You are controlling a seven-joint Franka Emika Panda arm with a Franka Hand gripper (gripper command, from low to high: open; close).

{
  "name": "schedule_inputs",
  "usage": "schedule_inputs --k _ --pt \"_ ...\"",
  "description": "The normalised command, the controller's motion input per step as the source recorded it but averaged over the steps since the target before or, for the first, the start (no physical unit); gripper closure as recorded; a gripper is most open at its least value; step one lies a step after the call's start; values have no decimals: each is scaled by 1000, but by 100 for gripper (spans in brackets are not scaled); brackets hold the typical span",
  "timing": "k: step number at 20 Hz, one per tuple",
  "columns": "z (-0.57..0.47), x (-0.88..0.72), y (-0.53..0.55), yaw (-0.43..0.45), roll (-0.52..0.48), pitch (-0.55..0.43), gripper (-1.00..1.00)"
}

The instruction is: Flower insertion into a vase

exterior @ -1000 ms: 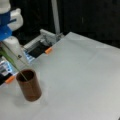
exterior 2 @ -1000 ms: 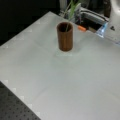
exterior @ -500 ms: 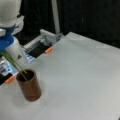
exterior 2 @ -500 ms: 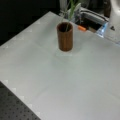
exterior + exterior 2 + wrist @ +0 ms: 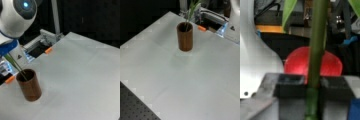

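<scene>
The vase [image 5: 29, 85] is a dark brown wood-look cup, upright on the white table [image 5: 82, 75], near the left edge in a front view, and up near the top middle in a front view [image 5: 185, 36]. The flower stem [image 5: 15, 65] is already poking into its mouth: it goes in tilted, lower end inside the rim, upper part leaning up and to that view's left toward the arm. From the opposite side you see the stem [image 5: 189, 15] w/ green leaves rising out of the cup and off the top edge.

The gripper itself only partly shows at the left edge of one front view, below the big white arm body [image 5: 17, 15] w/ a blue light, hanging above and left of the vase, not touching it. In the wrist view the gripper [image 5: 313, 86] is right there, the two dark finger pads [image 5: 290, 86] pressed in on the green stem from both sides, so it's clamped on it. Red blossom [image 5: 297, 65] sits right behind the stem, a leaf [image 5: 288, 10] at the top.

Beyond the table there's a metal frame thing [image 5: 47, 40] w/ an orange tab [image 5: 48, 50] at the table edge, same tab [image 5: 201, 28] seen next to the vase.
</scene>
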Motion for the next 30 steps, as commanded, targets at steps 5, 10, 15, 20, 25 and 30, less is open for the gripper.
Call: schedule_inputs --k 5,10,15,20,25,30 --pt "-64 358 -47 -211 -20 239 100" --pt "-223 278 -22 -213 -7 50 100" --pt "-274 280 43 -196 36 -33 100" --pt "-356 331 93 -164 55 -53 100" --pt "-256 275 63 -124 18 -44 100" --pt "-186 252 19 -89 8 -74 100"
